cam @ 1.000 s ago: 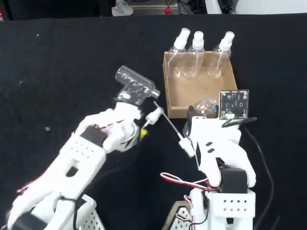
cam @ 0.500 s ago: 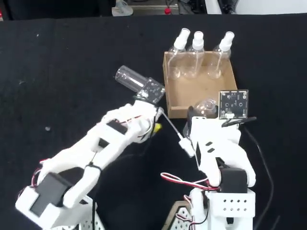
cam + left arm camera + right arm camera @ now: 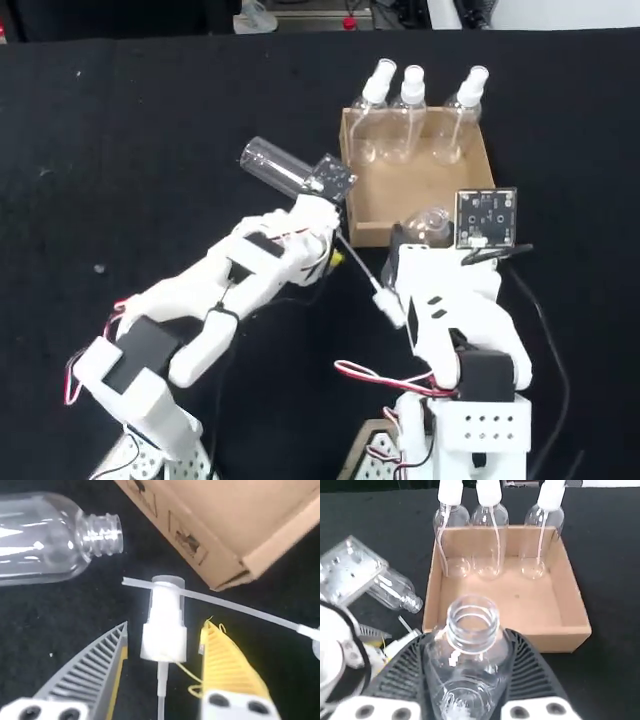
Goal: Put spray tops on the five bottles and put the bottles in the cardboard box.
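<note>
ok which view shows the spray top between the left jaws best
The left wrist view: the spray top lies close up between the open jaws, its head and tube clear. In the high view the left arm covers most of it; in the right wrist view it is too small to tell.

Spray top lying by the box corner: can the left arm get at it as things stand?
Probably yes. The left gripper is open with a finger either side of the spray top, nothing between. Another top's thin tube lies across its head and might get nudged.
</note>
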{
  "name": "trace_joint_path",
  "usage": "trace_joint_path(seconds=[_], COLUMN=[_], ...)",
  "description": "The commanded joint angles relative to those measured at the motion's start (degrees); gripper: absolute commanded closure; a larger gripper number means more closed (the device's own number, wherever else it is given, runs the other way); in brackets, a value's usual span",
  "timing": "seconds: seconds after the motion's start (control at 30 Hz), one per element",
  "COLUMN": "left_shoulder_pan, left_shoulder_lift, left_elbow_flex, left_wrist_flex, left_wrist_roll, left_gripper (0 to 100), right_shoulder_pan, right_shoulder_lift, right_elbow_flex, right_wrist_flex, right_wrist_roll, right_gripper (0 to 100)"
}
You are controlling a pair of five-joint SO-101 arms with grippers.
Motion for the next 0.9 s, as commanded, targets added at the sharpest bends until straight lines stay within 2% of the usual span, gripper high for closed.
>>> trace_joint_path(seconds=[0.0, 0.1, 0.23, 0.4, 0.63, 0.73, 0.87], left_shoulder_pan=[-0.8, -0.5, -1.1, -4.0, -16.5, -22.8, -32.2], left_shoulder_lift=[-0.1, -0.1, -0.1, -0.2, -0.2, -0.2, -2.1], left_elbow_flex=[-3.3, -4.4, -6.8, -10.1, -18.9, -18.7, -14.5], left_wrist_flex=[0.6, 5.1, 13.3, 25.4, 52.4, 56.0, 53.5], left_wrist_roll=[-0.2, -0.2, -0.5, -0.6, -2.0, -9.1, -13.4], left_gripper=[78, 82, 97, 94, 94, 94, 94], right_shoulder_pan=[0.3, 0.3, 0.3, 0.3, -0.4, -2.6, -5.4], right_shoulder_lift=[-1.3, -1.3, -1.3, -1.3, -1.3, -1.3, -1.3], right_elbow_flex=[0.2, 0.5, 0.7, 0.7, 0.7, 0.7, 0.7], right_wrist_flex=[-1.8, -2.3, -2.5, -2.5, -2.1, -1.6, -0.5], right_wrist_roll=[-0.4, -0.4, -0.4, -0.4, -0.4, -0.4, -0.4], right_gripper=[98.8, 98.8, 98.8, 98.8, 98.8, 98.8, 98.8])
